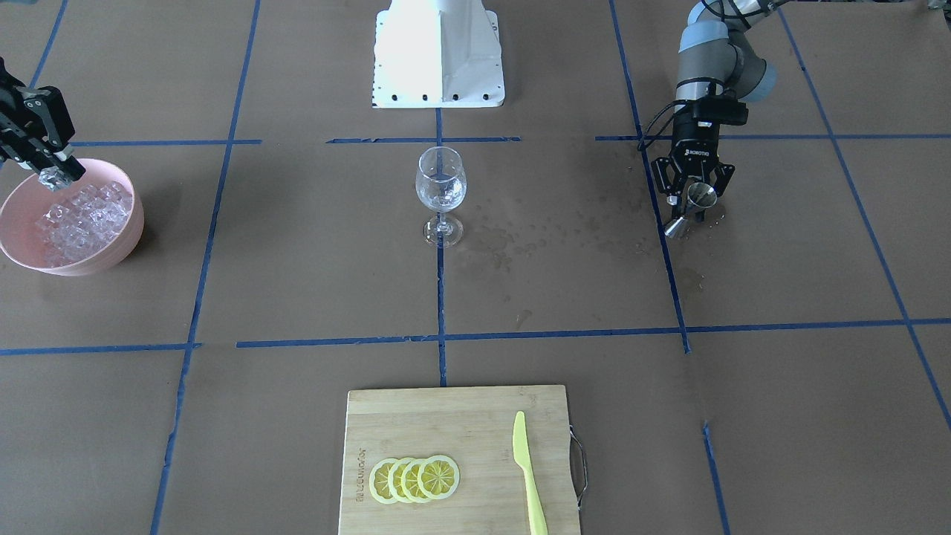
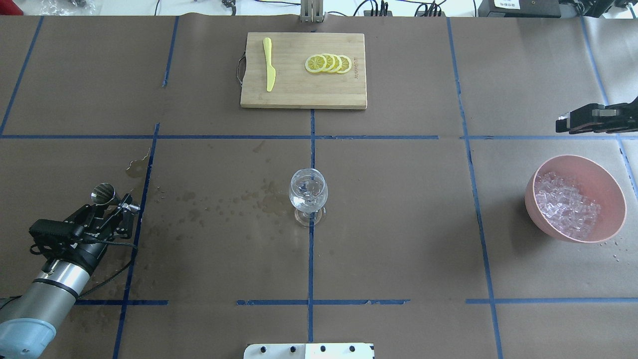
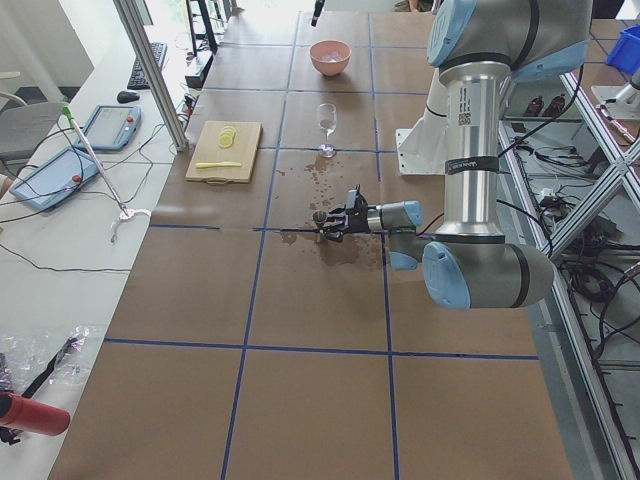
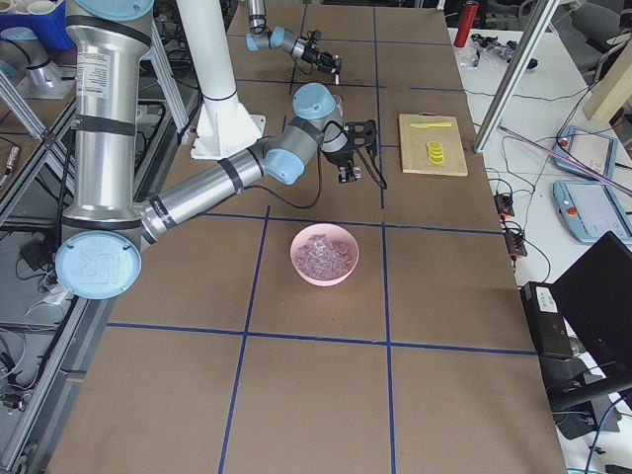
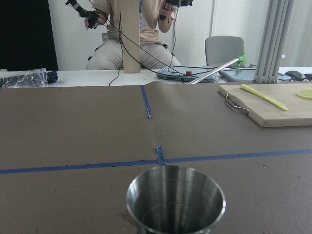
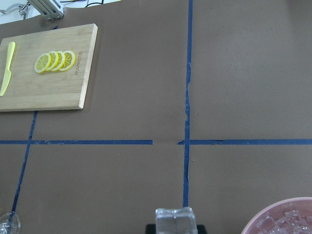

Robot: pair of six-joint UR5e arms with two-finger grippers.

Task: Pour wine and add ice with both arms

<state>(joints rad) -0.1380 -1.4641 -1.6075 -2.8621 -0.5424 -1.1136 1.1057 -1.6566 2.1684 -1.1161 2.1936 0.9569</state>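
A wine glass [image 1: 440,189] stands upright at the table's middle, also in the overhead view [image 2: 308,192]; any liquid in it is hard to see. My left gripper [image 1: 695,202] is opening to let go of a steel jigger [image 1: 677,225], set on the table; its open cup shows at the bottom of the left wrist view [image 5: 175,197]. A pink bowl [image 1: 122,241] holds a heap of ice cubes [image 1: 82,215]. My right gripper [image 1: 59,169] is shut on one ice cube [image 1: 52,178] above the bowl's edge; the cube shows in the right wrist view [image 6: 174,222].
A wooden cutting board [image 1: 446,423] with lemon slices [image 1: 414,479] and a yellow knife [image 1: 529,475] lies opposite the robot. The white pedestal [image 1: 438,56] stands behind the glass. Wet spots [image 1: 535,230] mark the paper between glass and jigger.
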